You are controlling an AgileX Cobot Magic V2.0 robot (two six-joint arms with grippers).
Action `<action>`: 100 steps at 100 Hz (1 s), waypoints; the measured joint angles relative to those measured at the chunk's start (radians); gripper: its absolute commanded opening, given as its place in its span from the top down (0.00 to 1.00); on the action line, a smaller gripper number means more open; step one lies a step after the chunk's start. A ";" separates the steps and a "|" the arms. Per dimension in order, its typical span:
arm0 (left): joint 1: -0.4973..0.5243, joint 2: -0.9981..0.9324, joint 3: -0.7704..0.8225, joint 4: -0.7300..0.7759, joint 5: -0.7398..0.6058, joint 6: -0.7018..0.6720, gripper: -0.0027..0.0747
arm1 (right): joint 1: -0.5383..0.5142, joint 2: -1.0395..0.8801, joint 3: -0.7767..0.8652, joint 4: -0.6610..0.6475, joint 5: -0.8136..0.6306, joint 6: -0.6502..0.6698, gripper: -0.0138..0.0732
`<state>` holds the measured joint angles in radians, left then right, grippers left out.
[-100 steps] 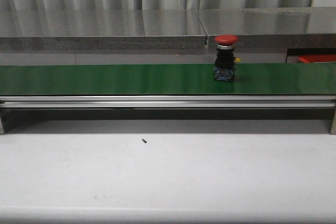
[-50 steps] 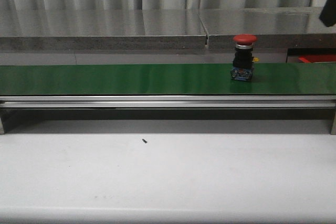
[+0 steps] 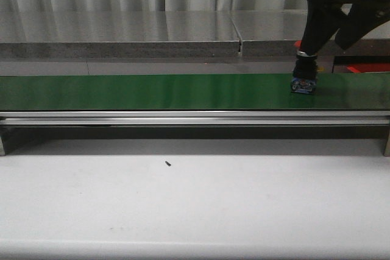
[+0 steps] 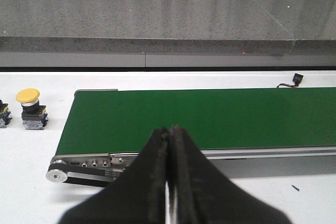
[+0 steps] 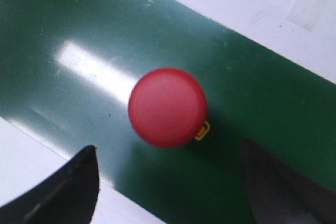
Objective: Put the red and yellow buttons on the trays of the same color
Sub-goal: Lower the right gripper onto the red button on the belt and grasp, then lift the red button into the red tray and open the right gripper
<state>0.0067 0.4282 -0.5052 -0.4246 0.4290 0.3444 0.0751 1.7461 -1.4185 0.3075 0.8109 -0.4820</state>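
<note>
While the red button (image 3: pixel 303 76) stands upright on the dark green conveyor belt (image 3: pixel 152 91), near the belt's right end, the right claw (image 5: pixel 168 182) hangs directly above it with its two dark fingers (image 5: pixel 63 192) spread wide, one on each side of the domed red cap and clear of it. From the front, the right arm (image 3: pixel 341 4) reaches down from the upper right and hides most of the cap, but a red edge of it still shows above the button's black body and blue base. A small yellow tab (image 5: pixel 202 130) peeks out under the cap in the right wrist view. Behind the belt's right end, a strip of the red tray (image 3: pixel 365 67) shows. The left claw (image 4: pixel 169 182) is clenched, its fingers pressed together with nothing between them, in front of the belt. Beyond the belt's left end, a yellow button (image 4: pixel 30 108) stands on the white worktop (image 3: pixel 195 205). A tiny black speck (image 3: pixel 167 163) lies on the worktop in front of the belt.
</note>
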 measured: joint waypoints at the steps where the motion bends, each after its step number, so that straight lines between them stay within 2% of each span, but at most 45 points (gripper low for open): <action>1: 0.000 0.000 0.000 0.000 0.000 0.000 0.99 | 0.000 0.003 -0.006 0.000 0.000 0.000 0.20; 15: 0.000 0.000 0.000 0.000 0.000 0.000 0.99 | 0.000 0.052 -0.052 -0.020 0.000 0.000 0.22; 35: 0.000 0.000 0.000 0.000 0.000 0.000 0.99 | 0.000 0.095 -0.077 -0.061 0.005 0.022 0.43; 51: 0.000 0.000 0.000 0.000 0.000 0.000 0.99 | 0.000 0.097 -0.079 -0.065 0.006 0.026 0.50; 73: 0.000 0.000 0.000 0.000 0.000 0.000 0.99 | -0.011 0.097 -0.110 -0.071 0.045 0.033 0.51; 100: 0.000 0.000 0.000 0.000 0.000 0.000 0.99 | -0.138 0.110 -0.335 -0.069 0.112 0.046 0.51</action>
<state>0.0067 0.4282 -0.5052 -0.4246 0.4290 0.3444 -0.0627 1.8563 -1.7532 0.2384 0.9234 -0.4362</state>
